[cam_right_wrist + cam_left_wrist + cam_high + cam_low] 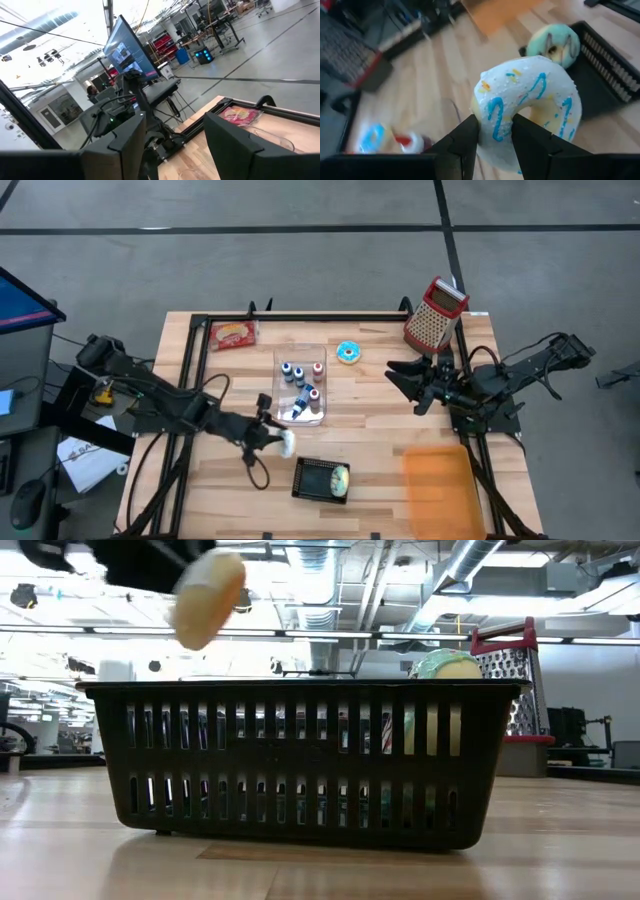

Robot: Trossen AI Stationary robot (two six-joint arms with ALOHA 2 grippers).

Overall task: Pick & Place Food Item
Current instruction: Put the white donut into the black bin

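Left gripper [494, 137]: clenching a white doughnut [527, 107] with blue icing lines, holding it raised off the table. Sitting just ahead of it, a black basket [312, 478] containing a green doughnut [553, 44]. Right gripper [404, 377]: waiting with fingers spread, gripping nothing, beside a red grater [434, 313].

The pale planked wooden tabletop [370, 430] looks smooth with a soft sheen. The slatted black plastic basket [300, 760] is matt. The white-iced ring doughnut with blue squiggles [527, 107] looks glossy, perhaps plastic. The far-right red-handled box grater [435, 315] shows dull perforated metal.
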